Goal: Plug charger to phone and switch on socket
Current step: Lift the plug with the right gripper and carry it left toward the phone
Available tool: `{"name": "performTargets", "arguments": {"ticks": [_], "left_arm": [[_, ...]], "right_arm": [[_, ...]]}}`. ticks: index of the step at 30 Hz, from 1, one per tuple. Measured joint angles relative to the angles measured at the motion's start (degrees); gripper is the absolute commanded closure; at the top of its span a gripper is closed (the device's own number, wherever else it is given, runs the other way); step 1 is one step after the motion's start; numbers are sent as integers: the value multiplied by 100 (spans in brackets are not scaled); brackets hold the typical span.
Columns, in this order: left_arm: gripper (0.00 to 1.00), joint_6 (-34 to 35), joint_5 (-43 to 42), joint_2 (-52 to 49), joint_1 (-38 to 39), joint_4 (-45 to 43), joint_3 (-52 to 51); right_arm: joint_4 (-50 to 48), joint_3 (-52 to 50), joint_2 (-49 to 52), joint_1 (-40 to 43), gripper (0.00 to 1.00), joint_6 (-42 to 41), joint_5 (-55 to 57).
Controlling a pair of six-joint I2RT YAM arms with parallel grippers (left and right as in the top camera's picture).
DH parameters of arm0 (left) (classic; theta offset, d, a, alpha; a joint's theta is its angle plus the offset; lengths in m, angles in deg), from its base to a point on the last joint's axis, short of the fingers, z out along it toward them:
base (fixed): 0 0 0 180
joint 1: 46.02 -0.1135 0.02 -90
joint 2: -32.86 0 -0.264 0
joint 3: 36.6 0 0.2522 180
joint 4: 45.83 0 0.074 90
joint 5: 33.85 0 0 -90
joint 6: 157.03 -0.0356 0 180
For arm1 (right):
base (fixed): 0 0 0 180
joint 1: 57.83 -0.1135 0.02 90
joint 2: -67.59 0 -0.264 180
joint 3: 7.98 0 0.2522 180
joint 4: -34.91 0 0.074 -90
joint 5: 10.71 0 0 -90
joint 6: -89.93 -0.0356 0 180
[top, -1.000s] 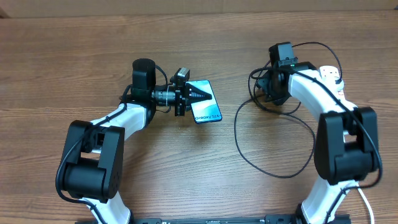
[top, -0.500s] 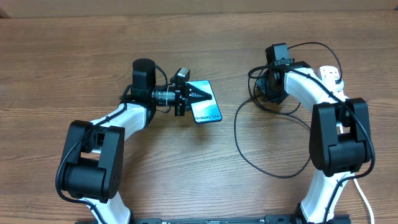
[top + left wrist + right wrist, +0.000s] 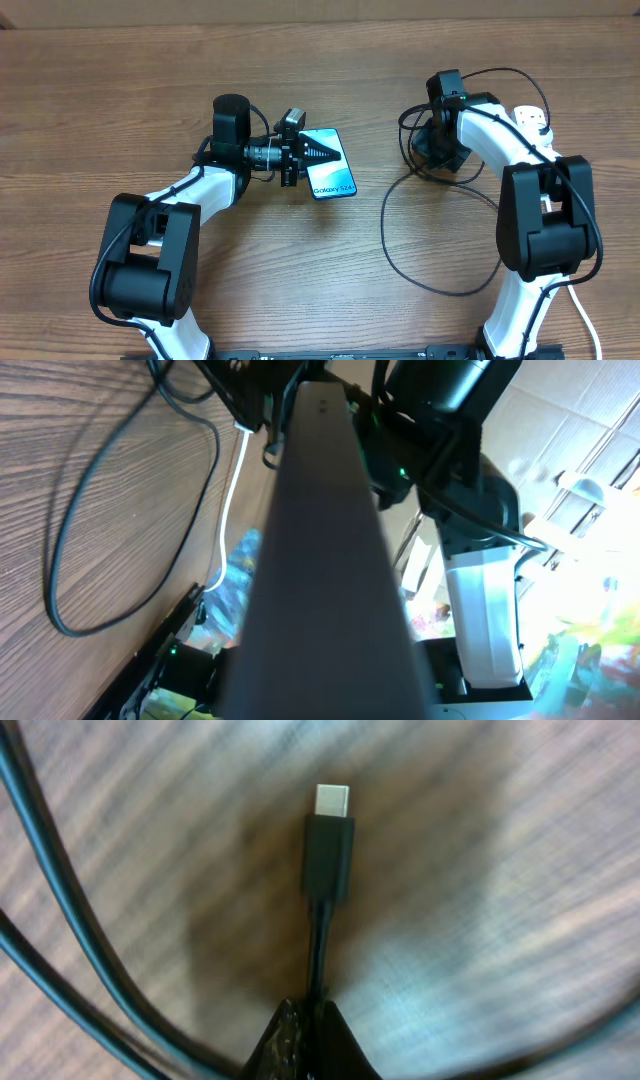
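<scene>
two arms work over a brown wooden table, the left arm reaching in from the lower left and the right arm from the lower right.

the socket, a white strip with red marks, lies at the far right of the table, mostly hidden behind the right arm; only its top end shows. a white cord trails off near the right arm's base.

the charger spreads in a wide black loop on the wood between the arms, nearer the right one, and bunches up in smaller loops under the right wrist.

the phone sits left of centre, screen up and lit blue, well apart from the socket and the cable loop. the left gripper is turned on its side with its jaws closed, well above the phone, one dark finger hanging over the screen. in the left wrist view a dark grey slab fills the middle of the picture, too close and blurred to read.

the right gripper points down at the table beside the socket. in its wrist view its jaws are pinched tight on the thin cable just behind the connector, whose silver tip sticks out past the fingertips, free, over the wood.
</scene>
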Motion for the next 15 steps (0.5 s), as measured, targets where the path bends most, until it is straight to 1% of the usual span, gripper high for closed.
{"name": "performTargets", "arguments": {"ticks": [4,8,12,15], "left_arm": [[96,-160,-22,0,0,-17,0],[96,-501,-190,0,0,-20,0],[96,-737,-411,0,0,-20,0],[96,-772,-501,0,0,-20,0]], "right_arm": [[457,146,-452,0,96,282,-227],[752,208,-1558,0,96,422,-772],[778,369,-2726,-92,96,472,-1572],[785,389,-3163,-328,96,485,-2002]]}}
